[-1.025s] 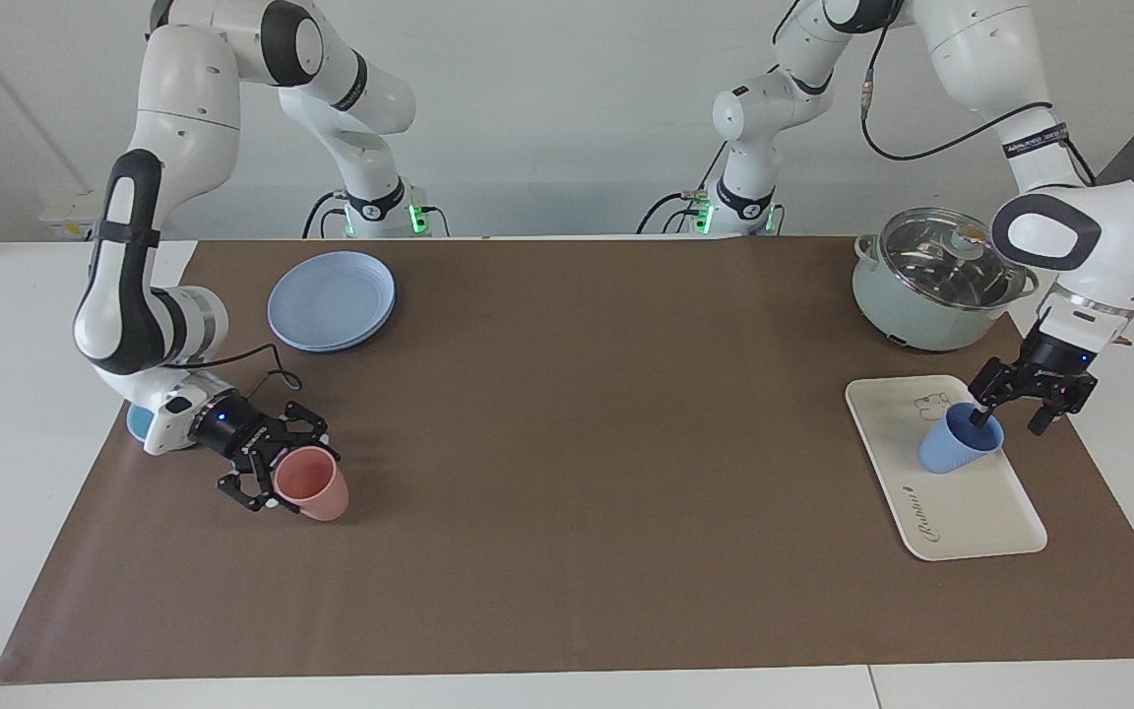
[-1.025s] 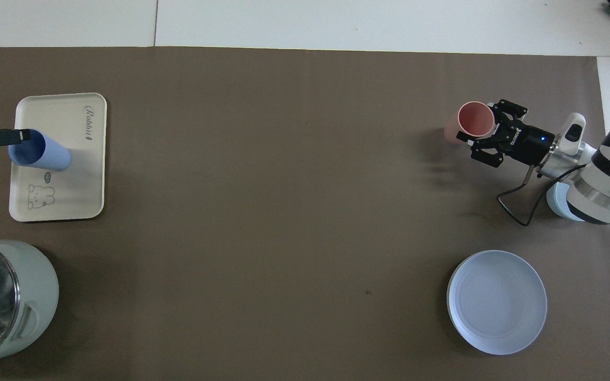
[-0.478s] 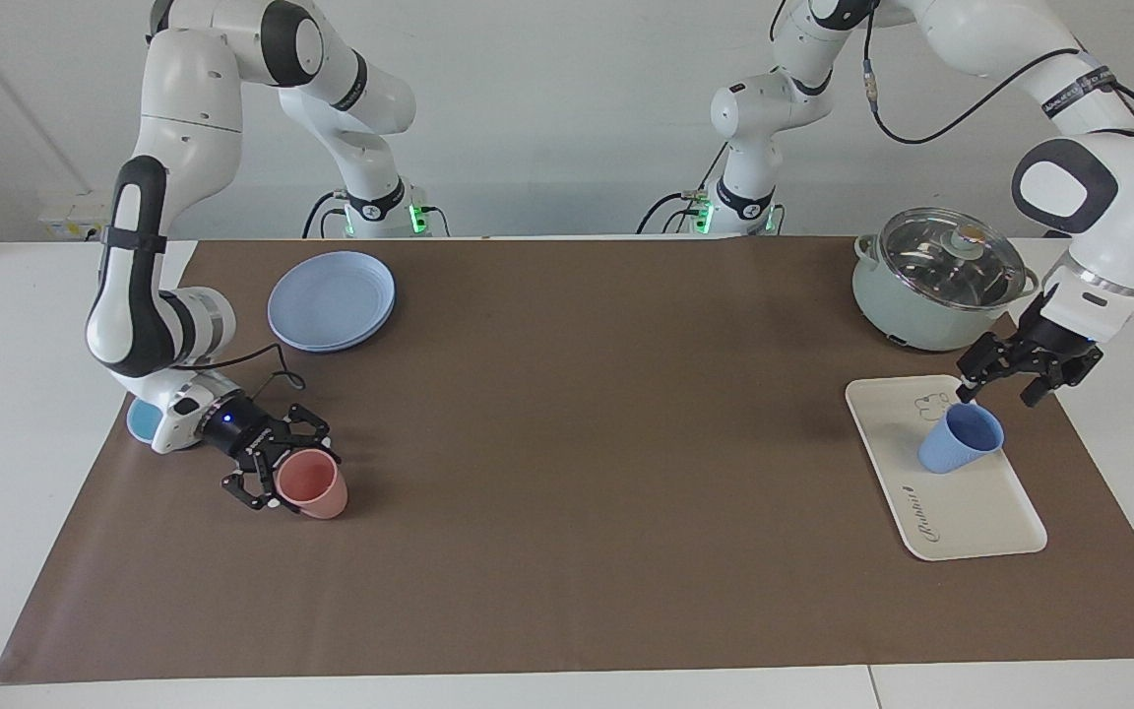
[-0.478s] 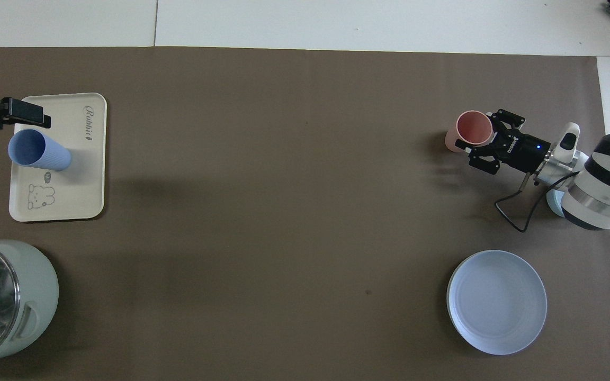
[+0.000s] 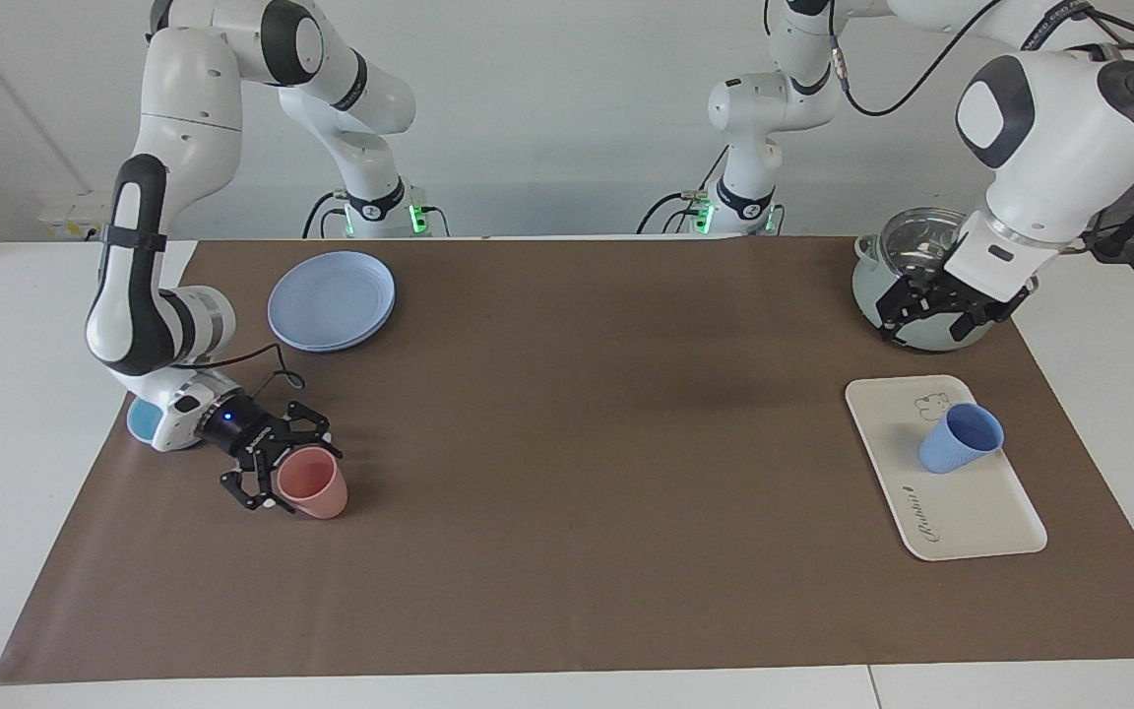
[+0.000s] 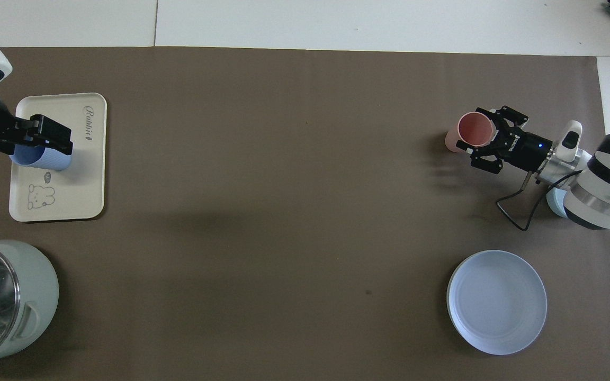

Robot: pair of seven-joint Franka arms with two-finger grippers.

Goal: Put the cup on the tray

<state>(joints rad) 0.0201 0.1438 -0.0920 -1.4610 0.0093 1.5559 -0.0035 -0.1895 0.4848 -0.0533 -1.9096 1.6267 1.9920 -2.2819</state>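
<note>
Facing view: cup (image 5: 961, 438) upright (rim up) on tray (image 5: 971, 512).

Cup (image 6: 45, 157) on tray (image 6: 82, 180)

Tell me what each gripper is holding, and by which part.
Left gripper, raised clear: nothing; the blue cup stands free on the tray. Right gripper sits at the pink cup's rim; a grip cannot be told.
</note>
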